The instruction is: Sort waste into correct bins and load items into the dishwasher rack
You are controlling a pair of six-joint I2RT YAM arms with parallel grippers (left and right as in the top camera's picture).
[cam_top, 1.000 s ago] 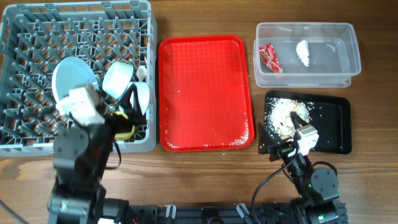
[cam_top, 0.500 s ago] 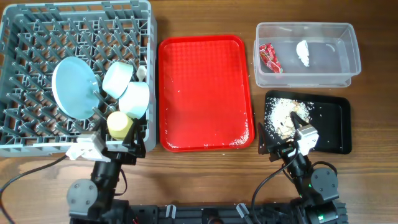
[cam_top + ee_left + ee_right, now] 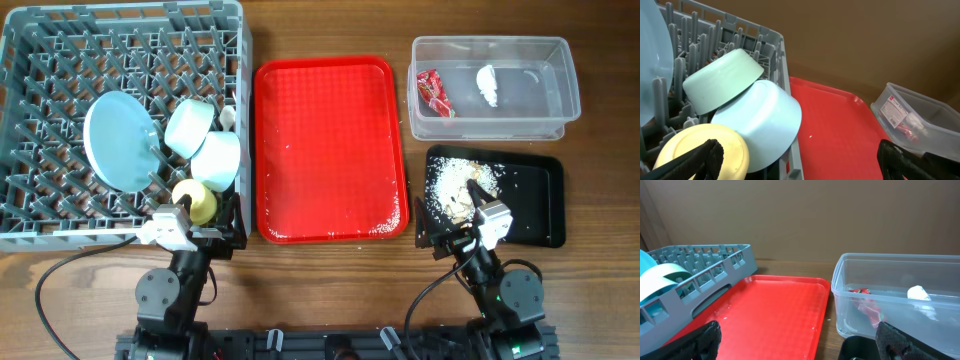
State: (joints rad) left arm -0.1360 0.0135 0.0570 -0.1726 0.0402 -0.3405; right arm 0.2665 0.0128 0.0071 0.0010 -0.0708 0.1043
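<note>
The grey dishwasher rack (image 3: 40, 60) holds the pale-blue plate (image 3: 118, 140), a pale-green bowl (image 3: 190, 125), a pale-blue bowl (image 3: 217, 160) and the yellow cup (image 3: 195, 200). The wrist view shows the bowls (image 3: 722, 80) (image 3: 765, 125) and cup (image 3: 705, 152) close up. The clear tub (image 3: 560, 60) holds the red wrapper (image 3: 434, 92) and white tissue (image 3: 487, 85). The black tray (image 3: 535, 215) holds rice scraps (image 3: 455, 185). My left gripper (image 3: 190, 232) (image 3: 800, 160) is open and empty at the rack's front right corner. My right gripper (image 3: 465, 228) (image 3: 799, 340) is open and empty by the black tray's front left corner.
The red serving tray (image 3: 330, 150) lies between rack and bins, with a few crumbs on it. A small white item (image 3: 228, 118) sits in the rack behind the bowls. Both arm bases stand at the table's front edge.
My left arm has drawn back from over the rack to its front edge, uncovering the yellow cup in the rack. The right arm has not moved.
</note>
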